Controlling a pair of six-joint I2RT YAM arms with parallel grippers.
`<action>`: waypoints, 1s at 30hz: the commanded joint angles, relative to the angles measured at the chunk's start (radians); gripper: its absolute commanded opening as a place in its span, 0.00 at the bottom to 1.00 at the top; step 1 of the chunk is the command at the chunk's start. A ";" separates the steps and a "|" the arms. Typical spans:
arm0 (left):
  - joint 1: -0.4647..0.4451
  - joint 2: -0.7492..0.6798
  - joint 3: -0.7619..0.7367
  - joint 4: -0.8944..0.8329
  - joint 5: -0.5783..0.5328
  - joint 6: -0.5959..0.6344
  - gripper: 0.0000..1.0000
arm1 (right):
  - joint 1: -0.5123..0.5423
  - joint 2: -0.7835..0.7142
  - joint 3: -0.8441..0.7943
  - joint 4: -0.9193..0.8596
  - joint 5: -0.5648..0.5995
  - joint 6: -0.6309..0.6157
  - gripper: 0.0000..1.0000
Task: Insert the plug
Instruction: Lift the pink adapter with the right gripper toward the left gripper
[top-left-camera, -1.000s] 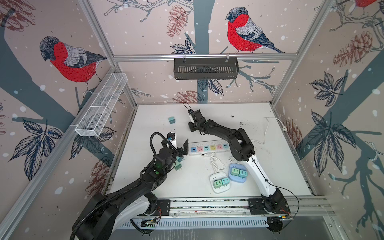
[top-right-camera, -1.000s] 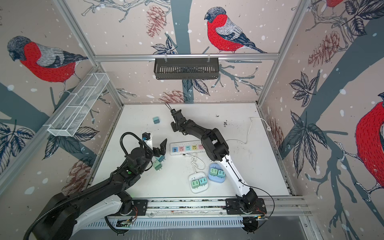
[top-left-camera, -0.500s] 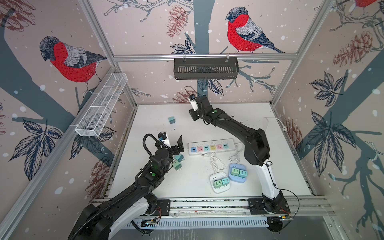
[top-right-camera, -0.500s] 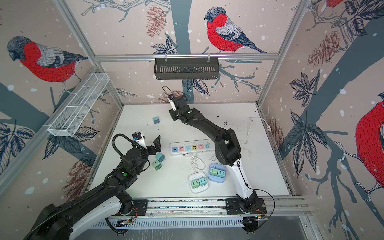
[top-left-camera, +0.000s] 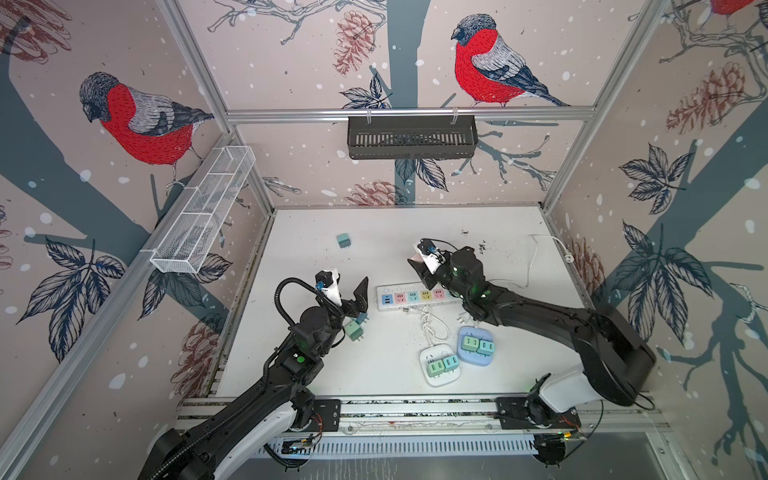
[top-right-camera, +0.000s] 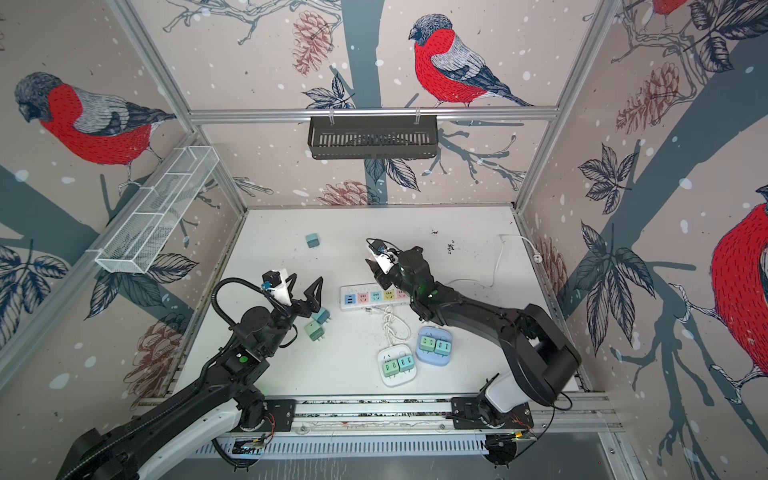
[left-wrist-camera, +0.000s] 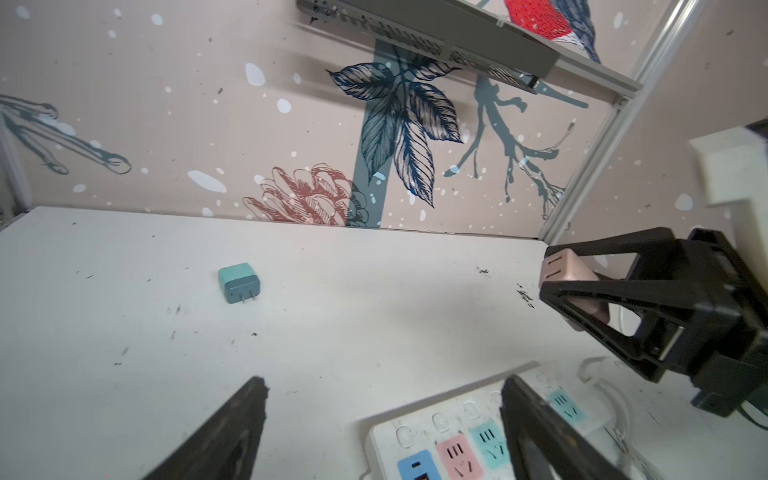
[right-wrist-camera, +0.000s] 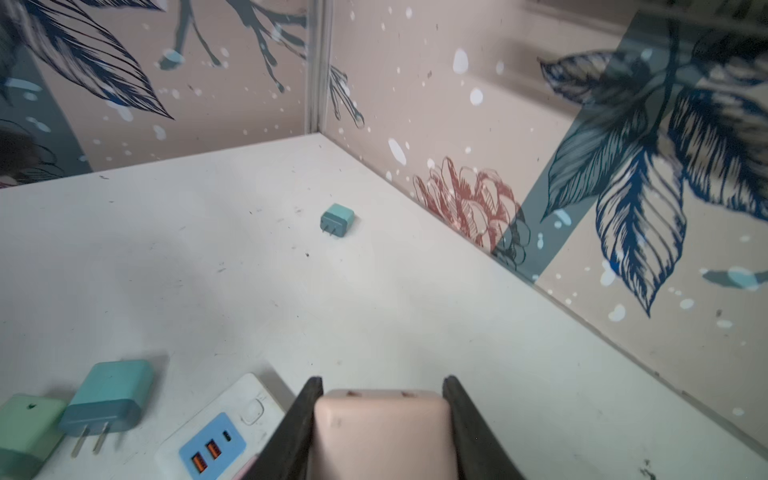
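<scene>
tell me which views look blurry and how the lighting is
Right wrist view: the pink plug is soft, too close to the lens, and the leaf print looks smeared; left wrist view: the left gripper is blurred, the teal plug crisp; both top views: sharp, evenly lit, faint shadows on the table.

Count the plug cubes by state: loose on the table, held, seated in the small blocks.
Loose: 3, far teal plug, near teal plug, green plug.
Held: 1, pink plug in the right pincer.
Seated: 4, a plug pair in the white block, a second pair in the blue block.
Total: 8.
</scene>
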 joint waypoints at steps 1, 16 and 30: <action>-0.001 -0.003 -0.001 0.078 0.142 0.031 0.84 | -0.001 -0.093 -0.131 0.316 -0.046 -0.118 0.15; -0.120 0.055 0.082 0.052 0.438 0.197 0.75 | -0.001 -0.073 -0.377 0.773 -0.125 -0.368 0.06; -0.147 0.090 0.120 0.022 0.514 0.215 0.72 | 0.013 -0.081 -0.385 0.707 -0.265 -0.485 0.02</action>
